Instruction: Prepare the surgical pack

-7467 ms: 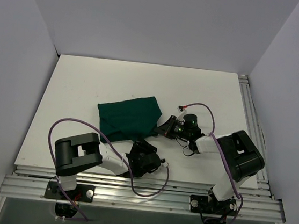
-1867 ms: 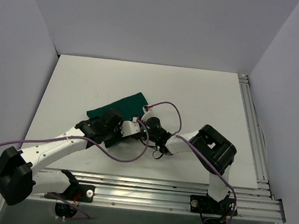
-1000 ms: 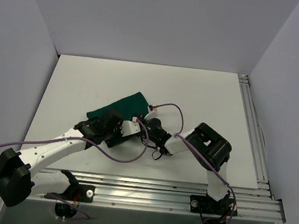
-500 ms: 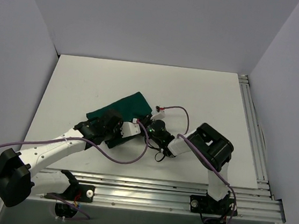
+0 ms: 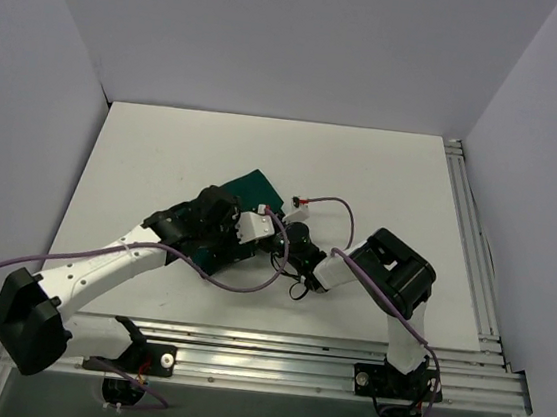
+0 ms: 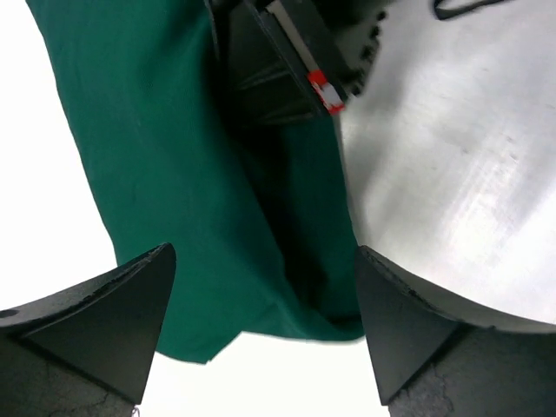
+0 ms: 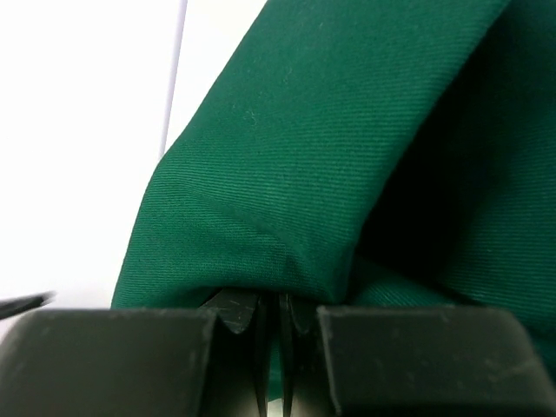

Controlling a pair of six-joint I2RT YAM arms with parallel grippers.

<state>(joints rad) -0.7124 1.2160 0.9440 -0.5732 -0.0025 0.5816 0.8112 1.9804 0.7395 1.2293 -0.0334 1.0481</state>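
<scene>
- Since half a second back, the left claw (image 6: 263,254) has let go and swung in over the green drape (image 5: 252,187). From above we now see way less green than before, just the far corner poking out past the wrist and a near bit below it.
- Drape sits on the table (image 5: 383,170) a bit left of centre, nearer the arms than the back wall. It's bunched up and mostly hidden under the two wrists.
- Handling-wise we reckon it's light, floppy and not slippery. Up close it's a matte woven cloth with fine diagonal ribs, and it falls into soft rolled folds rather than sharp creases.
- Nothing fragile about it, but we expect it to sag and drag wherever it isn't supported.
- Best place to grab, in our view, is an edge, a corner, or a doubled fold like the one already pinched. A flat middle patch gives the fingers nothing to bite.
- Right claw (image 7: 271,314) is pressed together on a rolled fold of the cloth, with the fabric puffing up right over the tips.
- Left claw is spread wide and hovers over the cloth, a dark crease running between its black wedge-shaped fingers (image 6: 95,321). It touches nothing that we can see.
- Table is plain white and smooth.
</scene>
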